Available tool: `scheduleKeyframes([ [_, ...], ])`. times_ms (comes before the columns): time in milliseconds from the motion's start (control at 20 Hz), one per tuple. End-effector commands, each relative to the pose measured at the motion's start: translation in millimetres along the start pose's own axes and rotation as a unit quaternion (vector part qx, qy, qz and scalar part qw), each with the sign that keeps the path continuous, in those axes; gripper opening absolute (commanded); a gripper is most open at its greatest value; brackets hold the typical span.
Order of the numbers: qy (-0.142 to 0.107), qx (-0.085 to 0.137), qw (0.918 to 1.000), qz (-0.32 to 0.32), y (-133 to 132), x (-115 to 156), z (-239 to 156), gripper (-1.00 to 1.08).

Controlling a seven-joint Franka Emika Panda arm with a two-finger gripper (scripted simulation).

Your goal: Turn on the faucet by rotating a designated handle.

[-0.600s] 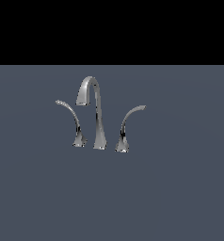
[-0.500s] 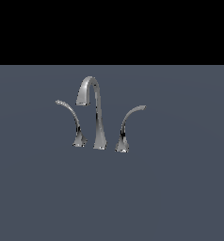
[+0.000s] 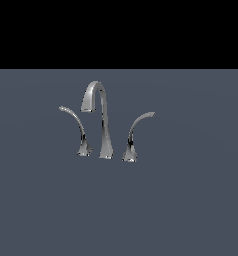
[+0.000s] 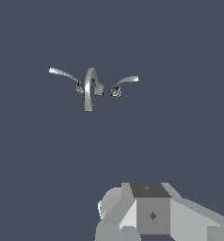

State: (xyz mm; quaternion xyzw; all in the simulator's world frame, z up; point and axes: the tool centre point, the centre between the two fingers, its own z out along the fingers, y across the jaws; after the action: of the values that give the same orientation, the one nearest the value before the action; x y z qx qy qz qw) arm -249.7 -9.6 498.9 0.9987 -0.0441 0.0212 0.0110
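Observation:
The chrome faucet stands on the grey surface in the middle of the exterior view. Its tall gooseneck spout [image 3: 104, 120] is in the centre. The handle [image 3: 135, 132] is the slim lever on the exterior view's right, rising from a flared base and arcing rightward. The mirror-image lever [image 3: 77, 128] arcs leftward. The wrist view shows the set from above and from a distance: spout [image 4: 89, 89], handle [image 4: 125, 82], other lever [image 4: 63, 74]. Only grey blocks of my gripper [image 4: 151, 214] show at the wrist picture's edge, well away from the faucet. Its fingertips are hidden. The gripper is absent from the exterior view.
The flat grey surface [image 3: 191, 210] stretches all around the faucet. A black band fills the space behind it in the exterior view.

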Motion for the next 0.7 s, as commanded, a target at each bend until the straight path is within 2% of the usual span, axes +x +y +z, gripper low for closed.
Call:
scheduleKeyframes([
  [0, -0.001, 0.000, 0.9999, 0.016, -3, 4, 7, -1.00],
  [350, -0.003, -0.001, 0.9963, 0.086, -15, 23, 35, -1.00],
  [650, -0.005, -0.001, 0.9868, 0.162, -24, 45, 66, -1.00],
])
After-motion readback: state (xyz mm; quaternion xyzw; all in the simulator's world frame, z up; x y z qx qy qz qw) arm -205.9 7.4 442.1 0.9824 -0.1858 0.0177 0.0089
